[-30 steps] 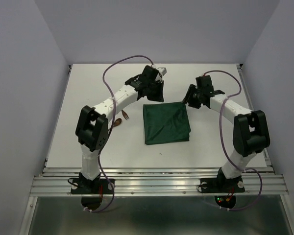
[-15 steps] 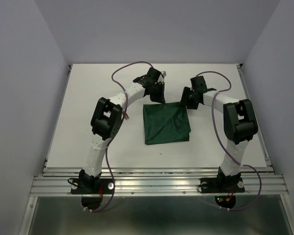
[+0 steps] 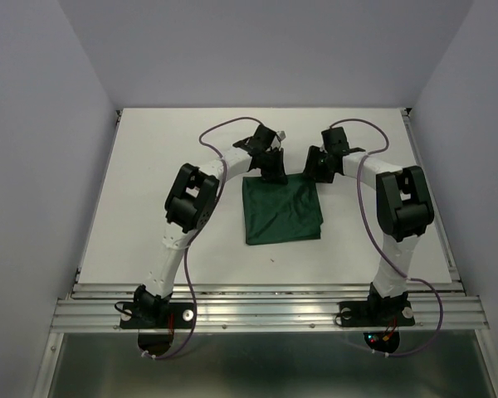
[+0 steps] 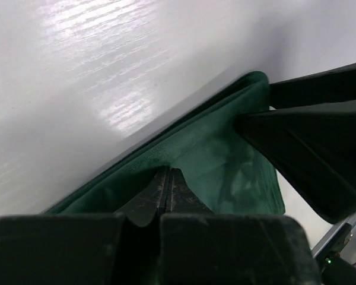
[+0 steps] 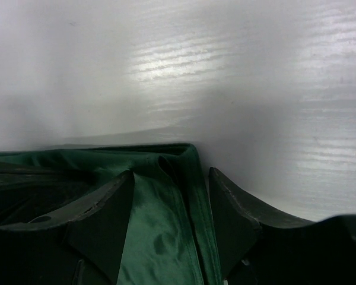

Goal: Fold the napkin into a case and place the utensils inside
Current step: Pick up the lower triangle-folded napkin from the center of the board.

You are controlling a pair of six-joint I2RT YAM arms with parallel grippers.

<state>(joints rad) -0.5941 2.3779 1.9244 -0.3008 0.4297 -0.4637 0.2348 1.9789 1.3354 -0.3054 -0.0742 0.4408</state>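
The left arm (image 3: 191, 199) reaches out over the bench (image 3: 149, 215) to the middle of the napkin's far edge. In the left wrist view the left jaws are pressed together, and the green cloth puckers up to their tips, so they appear to be pressing on that far edge.

The napkin lies folded near the middle of the bench, a nearly square dark green pad with no clear long axis. Its far edge runs from 9 to 3 o'clock, straight past the two sets of jaws.

The right arm (image 3: 402, 207) bends in to the 1 o'clock corner. In the right wrist view the right jaws stand spread, one finger over the cloth and the other just outside its folded edge, so the corner sits between them unclamped.

The body of the napkin lies toward 6 o'clock from both sets of jaws. Only the right arm is at a corner. Judging by this, the next fold brings the far edge toward 6 o'clock, once the right jaws close.

The utensils do not show in any view.
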